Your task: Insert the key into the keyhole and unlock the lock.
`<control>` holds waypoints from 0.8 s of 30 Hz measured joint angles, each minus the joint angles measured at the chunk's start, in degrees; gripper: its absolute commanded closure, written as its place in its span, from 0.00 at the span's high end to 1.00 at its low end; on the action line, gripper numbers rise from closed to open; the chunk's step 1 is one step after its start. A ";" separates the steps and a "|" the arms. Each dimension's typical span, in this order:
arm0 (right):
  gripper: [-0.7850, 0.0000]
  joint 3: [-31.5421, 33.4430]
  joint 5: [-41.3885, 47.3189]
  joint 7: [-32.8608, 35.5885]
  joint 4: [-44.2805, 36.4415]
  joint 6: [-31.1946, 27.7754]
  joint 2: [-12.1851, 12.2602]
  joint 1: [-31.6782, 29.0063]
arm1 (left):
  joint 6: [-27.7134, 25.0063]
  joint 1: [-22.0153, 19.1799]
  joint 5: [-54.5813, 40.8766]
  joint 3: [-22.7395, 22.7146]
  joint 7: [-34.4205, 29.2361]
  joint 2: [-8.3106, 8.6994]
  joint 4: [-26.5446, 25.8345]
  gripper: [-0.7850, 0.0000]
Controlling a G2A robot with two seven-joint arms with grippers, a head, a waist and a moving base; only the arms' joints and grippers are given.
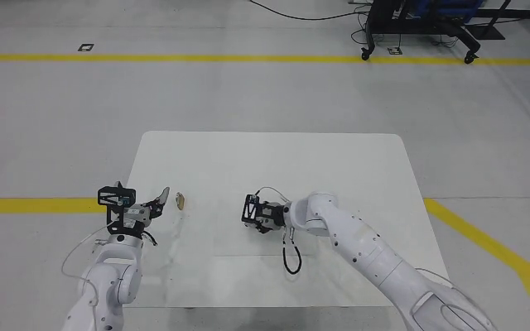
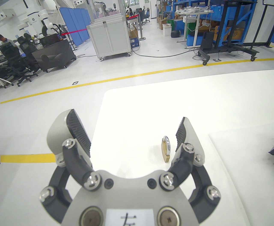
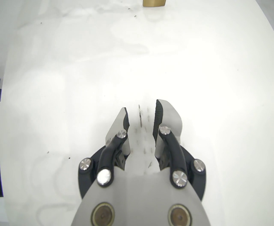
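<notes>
A small brass padlock [image 1: 180, 200] with a silver shackle lies on the white table [image 1: 331, 165] toward its left side. My left gripper [image 1: 160, 199] hovers just left of it, open wide; in the left wrist view the padlock [image 2: 166, 149] sits close beside one finger [image 2: 185, 132] of that gripper [image 2: 128, 116]. My right gripper [image 1: 249, 210] is low over the table's middle. In the right wrist view a thin silver key [image 3: 140, 115] lies on the table between that gripper's [image 3: 141, 106] fingers, which stand narrowly open with a gap on each side. The padlock's brass base [image 3: 154, 2] shows farther ahead.
A black cable [image 1: 290, 252] loops from the right arm onto the table near the front edge. The table's left edge [image 2: 100, 119] lies under the left gripper. Yellow floor lines and a wheeled black rack [image 1: 422, 29] lie beyond the table.
</notes>
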 measured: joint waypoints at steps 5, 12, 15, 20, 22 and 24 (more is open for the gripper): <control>0.00 -0.17 -0.32 -0.59 0.13 -0.27 -0.19 0.53 | 0.00 0.00 0.00 0.00 0.00 0.00 0.00 1.00; 0.00 1.55 -2.77 -4.87 -2.31 -0.05 0.61 -0.93 | 0.00 0.00 0.00 0.00 0.00 0.00 0.00 1.00; 0.00 3.17 -4.27 -8.26 -3.94 -0.17 1.40 -2.55 | 0.00 0.00 0.00 0.00 0.00 0.00 0.00 1.00; 0.00 7.67 -4.79 -19.30 -5.61 -2.51 3.23 -6.94 | 0.00 0.00 0.00 0.00 0.00 0.00 0.00 1.00; 0.00 9.74 -3.80 -24.08 -5.26 -3.96 3.89 -8.62 | 0.00 0.00 0.00 0.00 0.00 0.00 0.00 1.00; 0.00 10.31 -3.41 -26.48 -5.09 -4.29 4.04 -8.97 | 0.00 0.00 0.00 0.00 0.00 0.00 0.00 1.00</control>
